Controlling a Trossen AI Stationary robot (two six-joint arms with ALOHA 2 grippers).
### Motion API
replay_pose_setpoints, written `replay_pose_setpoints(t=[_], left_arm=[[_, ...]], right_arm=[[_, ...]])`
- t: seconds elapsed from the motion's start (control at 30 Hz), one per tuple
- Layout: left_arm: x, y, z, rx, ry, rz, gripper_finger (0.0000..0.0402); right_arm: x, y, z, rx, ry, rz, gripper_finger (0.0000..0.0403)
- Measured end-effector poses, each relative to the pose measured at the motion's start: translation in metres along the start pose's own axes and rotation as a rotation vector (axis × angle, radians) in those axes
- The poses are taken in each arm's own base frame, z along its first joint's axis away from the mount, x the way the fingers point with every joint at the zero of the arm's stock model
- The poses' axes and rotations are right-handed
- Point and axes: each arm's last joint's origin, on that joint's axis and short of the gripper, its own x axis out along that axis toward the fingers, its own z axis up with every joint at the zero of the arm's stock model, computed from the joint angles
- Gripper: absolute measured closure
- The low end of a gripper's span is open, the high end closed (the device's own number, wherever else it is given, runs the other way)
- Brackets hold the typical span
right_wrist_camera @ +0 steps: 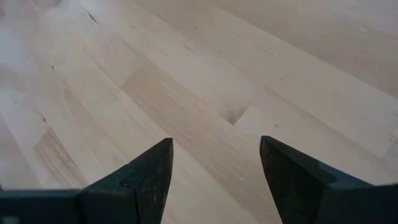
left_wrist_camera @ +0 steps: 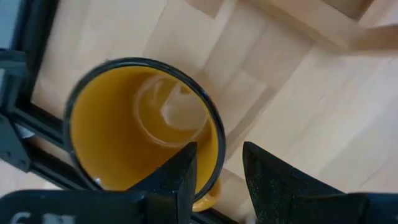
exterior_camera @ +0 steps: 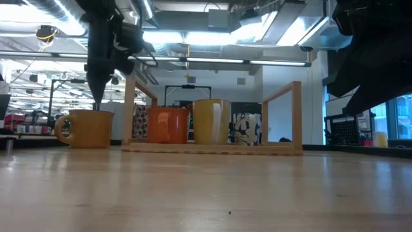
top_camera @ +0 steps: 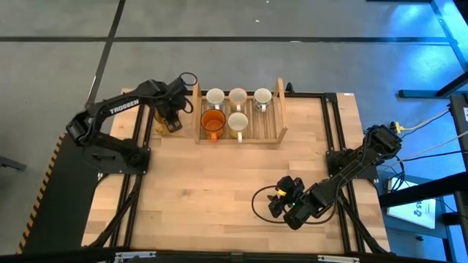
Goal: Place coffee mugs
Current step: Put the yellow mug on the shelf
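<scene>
The amber-yellow mug [top_camera: 164,121] stands upright on the table just left of the slatted wooden tray [top_camera: 276,128]. My left gripper [left_wrist_camera: 219,171] hangs over it, open and pointing down, one finger [left_wrist_camera: 180,171] inside the mug and the other [left_wrist_camera: 267,177] outside its wall. In the low view the mug [exterior_camera: 87,128] rests on its base, handle [exterior_camera: 62,127] away from the tray. The tray holds the orange mug [top_camera: 213,122], a yellow mug [top_camera: 237,123] and three other mugs [top_camera: 238,96]. My right gripper [top_camera: 281,201] is open over bare table near the near right corner. My left gripper straddles the amber-yellow mug's rim [left_wrist_camera: 217,146] from above, on the side near its handle, one finger inside and one outside. A gap shows on both sides of the wall, and I cannot tell whether either finger touches it. The mug stands on the table.
The tray's raised wooden end posts [exterior_camera: 296,116] stand at both ends; the left post [top_camera: 196,95] is close beside my left gripper. One slot at the tray's near right [top_camera: 263,124] holds no mug. Black rails [top_camera: 333,139] run along the table's sides.
</scene>
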Motion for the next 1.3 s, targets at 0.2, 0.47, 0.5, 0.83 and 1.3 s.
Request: replay_pose_setpoints(t=[0.2,0.47,0.5,0.83,1.3], left_arm=[[0.020,-0.003,-0.007,0.028,0.027,-0.009,0.0279],[0.043,-0.002,-0.014,0.029,0.023,0.013,0.0279],[0.045,-0.002,-0.015,0.031,0.027,0.013,0.0279],[0.048,0.005,-0.017,0.037,0.026,0.012,0.0379],[0.002,-0.019,-0.029,0.017,0.062,-0.009,0.0386]], right_arm=[[0.000,0.000,0.000,0.000,-0.002,0.000,0.0174],[0.000,0.000,0.000,0.001,-0.010,0.000,0.0174],[0.000,0.000,0.000,0.001,-0.010,0.001,0.0174],[0.000,0.001,0.000,0.005,-0.011,0.007,0.0174],[0.000,0.002,0.000,0.011,-0.011,0.016,0.0174]])
